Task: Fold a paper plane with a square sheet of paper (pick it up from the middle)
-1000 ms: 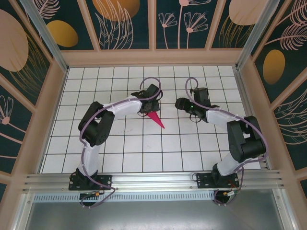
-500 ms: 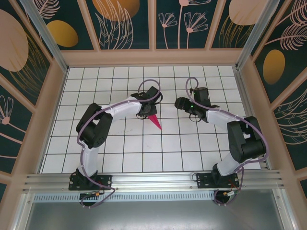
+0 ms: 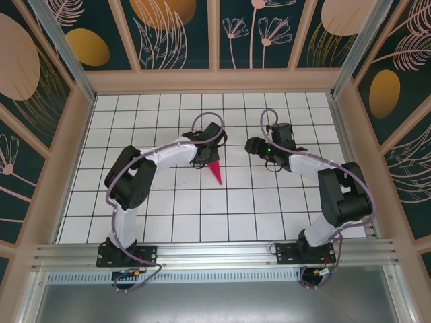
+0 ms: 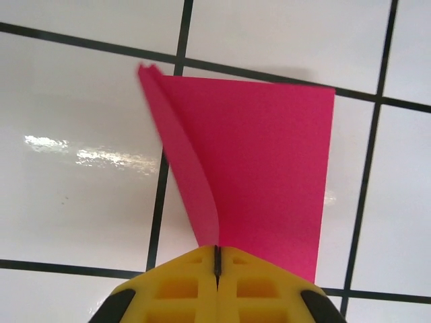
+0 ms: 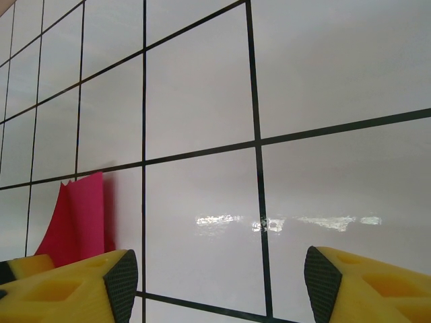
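The magenta-pink sheet is folded into a slim pointed paper plane near the middle of the tiled floor, its tip pointing toward the near edge. My left gripper is shut on its middle, along the fold. In the left wrist view the yellow jaws meet with the pink paper coming out between them, one flap curling away on the left. My right gripper hovers about one tile to the right, open and holding nothing. In the right wrist view it stands wide, with the pink paper upright at far left.
The white tiled floor with black grid lines is ringed by wooden-framed walls. An aluminium rail runs along the near edge, where both arm bases are bolted.
My left gripper has closed on the pink paper. The plane's tip has swung from pointing down-right to pointing more straight toward the near edge. The right arm has barely moved.
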`<action>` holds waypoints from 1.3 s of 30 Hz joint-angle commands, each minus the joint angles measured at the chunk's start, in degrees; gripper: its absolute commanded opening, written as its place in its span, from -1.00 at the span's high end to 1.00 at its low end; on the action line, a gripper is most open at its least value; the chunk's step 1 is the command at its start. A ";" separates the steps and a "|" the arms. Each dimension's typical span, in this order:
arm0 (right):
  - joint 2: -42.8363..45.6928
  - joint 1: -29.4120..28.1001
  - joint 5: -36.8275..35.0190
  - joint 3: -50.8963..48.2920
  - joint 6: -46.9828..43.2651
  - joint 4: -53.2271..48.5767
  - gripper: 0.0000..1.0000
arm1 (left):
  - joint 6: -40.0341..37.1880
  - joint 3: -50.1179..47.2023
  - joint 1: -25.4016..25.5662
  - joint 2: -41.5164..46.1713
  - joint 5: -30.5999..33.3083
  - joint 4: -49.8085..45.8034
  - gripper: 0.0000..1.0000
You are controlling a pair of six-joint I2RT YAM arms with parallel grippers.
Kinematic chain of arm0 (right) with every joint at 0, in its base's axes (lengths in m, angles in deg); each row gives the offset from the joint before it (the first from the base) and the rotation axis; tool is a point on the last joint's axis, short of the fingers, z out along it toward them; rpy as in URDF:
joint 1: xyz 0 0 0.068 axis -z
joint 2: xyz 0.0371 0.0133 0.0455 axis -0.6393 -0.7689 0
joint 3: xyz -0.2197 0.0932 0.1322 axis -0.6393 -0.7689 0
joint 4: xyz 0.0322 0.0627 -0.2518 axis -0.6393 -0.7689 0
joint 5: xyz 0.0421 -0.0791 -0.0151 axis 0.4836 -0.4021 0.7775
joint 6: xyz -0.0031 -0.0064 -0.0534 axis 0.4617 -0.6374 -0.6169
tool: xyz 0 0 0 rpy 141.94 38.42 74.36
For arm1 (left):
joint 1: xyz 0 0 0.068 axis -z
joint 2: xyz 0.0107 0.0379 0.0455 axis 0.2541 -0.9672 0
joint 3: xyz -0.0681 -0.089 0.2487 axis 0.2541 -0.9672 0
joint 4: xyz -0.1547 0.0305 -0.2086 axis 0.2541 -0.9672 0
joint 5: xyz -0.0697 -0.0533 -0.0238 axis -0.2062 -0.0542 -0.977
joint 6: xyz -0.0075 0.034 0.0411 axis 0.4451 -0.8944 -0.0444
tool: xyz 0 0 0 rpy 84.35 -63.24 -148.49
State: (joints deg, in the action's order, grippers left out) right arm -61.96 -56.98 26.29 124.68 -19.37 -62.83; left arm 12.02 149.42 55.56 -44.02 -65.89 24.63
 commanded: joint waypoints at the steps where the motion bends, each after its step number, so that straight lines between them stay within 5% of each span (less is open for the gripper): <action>1: -0.44 0.19 0.64 0.17 0.92 0.90 -0.38 | 0.09 -0.95 0.14 4.83 1.35 1.60 1.00; 10: 3.02 2.94 6.71 -2.46 4.29 5.18 -0.30 | -4.16 -11.25 -0.06 13.19 -9.35 25.08 1.00; 21: 7.62 1.46 13.46 -4.32 4.81 6.79 0.07 | -3.97 -19.50 -1.74 6.82 -24.78 51.20 1.00; 26: 6.95 -1.89 12.51 -3.56 3.77 5.91 0.28 | -3.31 -21.20 -1.86 3.84 -27.59 55.56 1.00; 39: 0.37 -6.95 9.87 -0.58 4.20 3.63 0.23 | 0.11 -30.25 -4.14 1.80 -27.35 62.74 1.00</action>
State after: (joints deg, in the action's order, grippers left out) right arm -60.26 -62.59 37.07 121.90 -14.91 -58.44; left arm 10.76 120.54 52.04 -40.63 -92.58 83.67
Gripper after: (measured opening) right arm 0.391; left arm 0.068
